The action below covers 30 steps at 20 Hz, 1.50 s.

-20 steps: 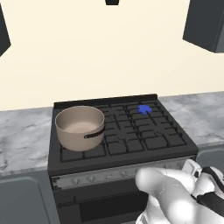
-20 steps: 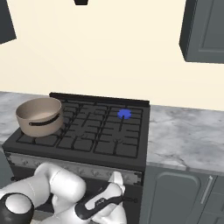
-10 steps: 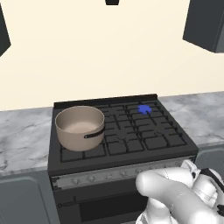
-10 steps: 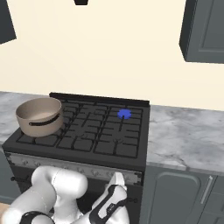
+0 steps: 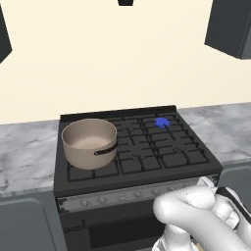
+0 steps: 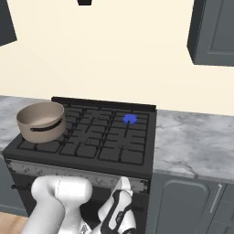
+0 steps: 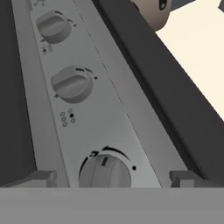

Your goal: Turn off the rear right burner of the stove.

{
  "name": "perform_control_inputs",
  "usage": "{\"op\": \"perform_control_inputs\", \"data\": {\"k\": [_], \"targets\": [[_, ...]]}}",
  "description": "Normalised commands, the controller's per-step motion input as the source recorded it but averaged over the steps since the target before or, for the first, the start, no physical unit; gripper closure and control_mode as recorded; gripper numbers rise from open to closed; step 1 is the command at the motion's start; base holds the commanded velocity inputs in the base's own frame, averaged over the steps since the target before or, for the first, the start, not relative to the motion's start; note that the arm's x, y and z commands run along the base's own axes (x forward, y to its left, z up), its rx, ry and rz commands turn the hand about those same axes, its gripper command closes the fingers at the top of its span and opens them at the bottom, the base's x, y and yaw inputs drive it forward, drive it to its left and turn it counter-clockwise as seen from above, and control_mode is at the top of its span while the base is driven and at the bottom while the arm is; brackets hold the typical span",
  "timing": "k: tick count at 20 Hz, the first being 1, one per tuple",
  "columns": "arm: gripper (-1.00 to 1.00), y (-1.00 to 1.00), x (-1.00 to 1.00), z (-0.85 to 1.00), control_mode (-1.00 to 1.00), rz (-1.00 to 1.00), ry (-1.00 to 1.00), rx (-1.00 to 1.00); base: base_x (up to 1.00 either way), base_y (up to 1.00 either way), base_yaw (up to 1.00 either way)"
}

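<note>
A: Still lit? Status of the rear right burner [image 5: 162,122]?

B: Blue flame showing at the back right of the stove [image 6: 82,148]. Nothing turned yet, by my reading.

A: Gripper [image 7: 111,177]?

B: Fingers apart, either side of the nearest knob [image 7: 105,171] on the front strip, holding nothing. Contact: cannot tell.

A: Unclear points?

B: Knob bottom cut off. Whether this knob governs that burner is unconfirmed; its markings are too small. Pot [image 5: 89,142] sits front left.
</note>
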Motion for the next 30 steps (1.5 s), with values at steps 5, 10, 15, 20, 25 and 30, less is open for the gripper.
{"op": "perform_control_inputs", "data": {"k": [5, 10, 15, 20, 25, 30], "targets": [[-1.0, 0.0, 0.13, -0.21, -1.0, 0.0, 0.0, 0.03, 0.0, 0.0, 0.0], [-1.0, 0.07, 0.02, -0.16, -1.0, 0.0, 0.0, 0.03, 0.0, 0.0, 0.0], [-1.0, 0.19, 0.0, -0.1, -1.0, 0.0, -0.01, 0.04, 0.0, 0.0, 0.0], [-1.0, 0.0, 0.09, -0.06, -1.0, 0.0, -0.03, 0.03, 0.0, 0.0, 0.0], [-1.0, 0.0, 0.0, 0.0, -1.0, -0.01, -0.08, 0.0, 0.0, 0.0, 0.0], [-1.0, -0.03, 0.0, 0.0, -1.0, 0.0, -0.09, 0.0, 0.0, 0.0, 0.0]]}}
